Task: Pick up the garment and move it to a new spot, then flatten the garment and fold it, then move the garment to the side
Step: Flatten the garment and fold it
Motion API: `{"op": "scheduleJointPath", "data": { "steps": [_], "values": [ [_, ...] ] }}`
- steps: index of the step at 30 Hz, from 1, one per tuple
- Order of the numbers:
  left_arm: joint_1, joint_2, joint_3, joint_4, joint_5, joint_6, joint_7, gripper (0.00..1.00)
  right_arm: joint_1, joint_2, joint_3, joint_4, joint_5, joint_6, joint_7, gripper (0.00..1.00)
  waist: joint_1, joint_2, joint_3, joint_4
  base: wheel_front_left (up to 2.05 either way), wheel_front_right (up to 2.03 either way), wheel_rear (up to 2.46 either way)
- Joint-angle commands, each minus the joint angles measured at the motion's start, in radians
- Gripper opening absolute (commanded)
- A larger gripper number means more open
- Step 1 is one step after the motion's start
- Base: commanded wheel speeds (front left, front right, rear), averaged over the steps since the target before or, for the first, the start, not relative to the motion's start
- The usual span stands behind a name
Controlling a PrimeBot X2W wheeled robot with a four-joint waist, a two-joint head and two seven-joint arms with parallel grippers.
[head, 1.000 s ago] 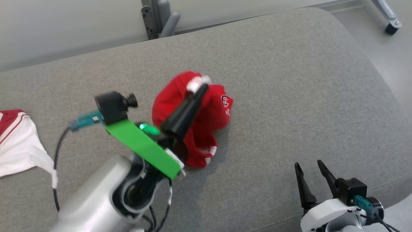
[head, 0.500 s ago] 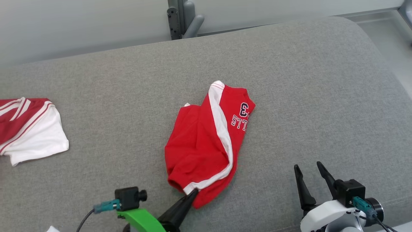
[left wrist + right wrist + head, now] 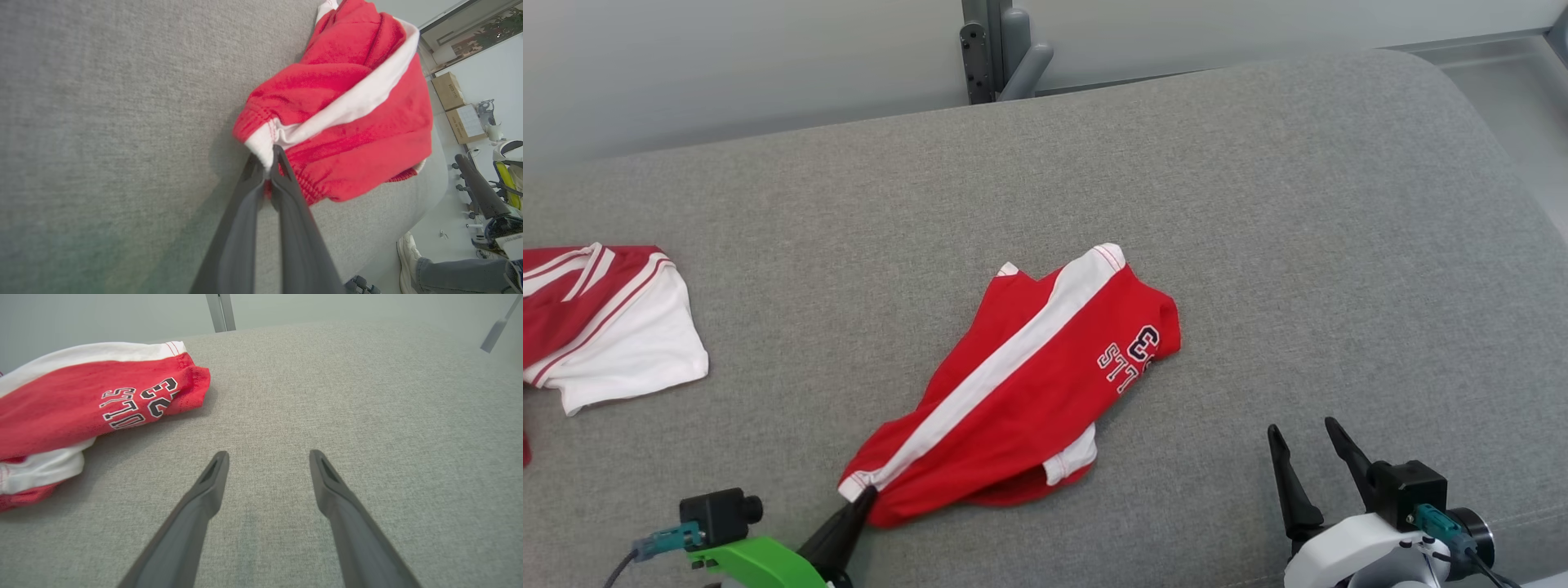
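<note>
We see red shorts with a white side stripe and dark, white-edged lettering, on a plain grey cushion. The cloth at left is red and white with thin stripes. A mount is bright green.

The head view looks steeply down from above the near edge of the grey cushion, taking in its far edge and rounded right corner. The left wrist view sits very close, rolled sideways, along the left gripper at the red shorts. The right wrist view skims low toward the far edge. All three share the shorts.
</note>
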Motion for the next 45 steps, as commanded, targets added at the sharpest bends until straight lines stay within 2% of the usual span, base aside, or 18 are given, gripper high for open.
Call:
{"op": "scheduleJointPath", "data": {
  "steps": [1, 3, 4, 5, 6, 9, 15, 19, 23, 27, 31, 35, 37, 40, 45],
  "values": [
    [0.0, 0.021, 0.014, 0.014, -0.01, -0.003, -0.009, 0.0, 0.005, -0.002, 0.001, 0.002, 0.006, -0.002, 0.0, 1.0, 0.0, 0.004, 0.0, -0.002, 0.0, 0.0, 0.0],
    [0.007, 0.03, 0.027, 0.025, -0.022, -0.003, -0.011, 0.0, 0.003, -0.002, 0.0, 0.002, 0.008, -0.002, 0.0, 1.0, 0.0, 0.004, 0.001, -0.004, 0.0, 0.0, 0.0],
    [0.011, 0.034, 0.032, 0.028, -0.025, -0.003, -0.014, 0.16, 0.004, -0.002, -0.001, 0.001, 0.008, -0.002, 0.0, 1.0, 0.0, 0.004, 0.002, -0.006, 0.0, 0.0, 0.0],
    [0.011, 0.034, 0.032, 0.028, -0.025, -0.003, -0.014, 0.16, 0.004, -0.002, -0.001, 0.001, 0.008, -0.002, 0.0, 1.0, 0.0, 0.004, 0.002, -0.006, 0.0, 0.0, 0.0],
    [0.023, 0.041, 0.047, 0.029, -0.04, -0.003, -0.018, 1.0, 0.006, -0.002, -0.001, 0.001, 0.009, -0.002, 0.0, 1.0, 0.0, 0.004, 0.002, -0.009, 0.0, 0.0, 0.0],
    [0.043, 0.049, 0.06, 0.013, -0.066, -0.003, -0.017, 1.0, 0.008, -0.002, 0.0, 0.001, 0.01, -0.002, 0.0, 1.0, 0.0, 0.004, 0.001, -0.016, 0.0, 0.0, 0.0],
    [0.104, 0.162, 0.099, -0.034, -0.116, -0.003, -0.017, 1.0, 0.008, -0.002, -0.01, -0.005, 0.013, -0.002, 0.0, 1.0, 0.0, 0.004, 0.004, -0.04, 0.0, 0.0, 0.0],
    [0.112, 0.252, 0.121, -0.092, -0.094, 0.046, -0.016, 1.0, 0.009, -0.002, -0.014, -0.007, 0.017, -0.002, 0.0, 1.0, 0.0, 0.004, 0.01, -0.053, 0.0, 0.0, 0.0],
    [0.05, 0.268, 0.169, -0.201, -0.023, 0.095, -0.024, 1.0, 0.0, -0.002, -0.012, -0.012, 0.022, -0.002, 0.0, 1.0, 0.0, 0.004, 0.027, -0.061, 0.0, 0.0, 0.0],
    [-0.046, 0.214, 0.161, -0.307, 0.066, 0.129, -0.01, 1.0, -0.027, -0.002, 0.001, -0.018, 0.029, -0.002, 0.0, 1.0, 0.0, 0.004, 0.06, -0.081, 0.0, 0.0, 0.0],
    [-0.182, 0.126, 0.099, -0.322, 0.142, 0.14, 0.077, 1.0, -0.05, -0.002, 0.008, -0.022, 0.037, -0.002, 0.0, 1.0, 0.0, 0.004, 0.104, -0.11, 0.0, 0.0, 0.0],
    [-0.306, 0.014, 0.044, -0.251, 0.204, 0.131, 0.142, 1.0, -0.066, -0.002, 0.016, -0.021, 0.048, -0.002, 0.0, 1.0, 0.0, 0.004, 0.141, -0.144, 0.0, 0.0, 0.0],
    [-0.359, -0.025, 0.025, -0.195, 0.226, 0.128, 0.172, 1.0, -0.072, -0.002, 0.023, -0.022, 0.055, -0.002, 0.0, 1.0, 0.0, 0.004, 0.156, -0.163, 0.0, 0.0, 0.0],
    [-0.421, -0.067, -0.004, -0.106, 0.254, 0.131, 0.212, 1.0, -0.081, -0.002, 0.029, -0.023, 0.066, -0.002, 0.0, 1.0, 0.0, 0.004, 0.174, -0.194, 0.0, 0.0, 0.0],
    [-0.48, -0.104, -0.033, -0.006, 0.288, 0.117, 0.251, 1.0, -0.08, -0.002, 0.025, -0.022, 0.076, -0.002, 0.0, 1.0, 0.0, 0.004, 0.184, -0.222, 0.0, 0.0, 0.0]
  ]
}}
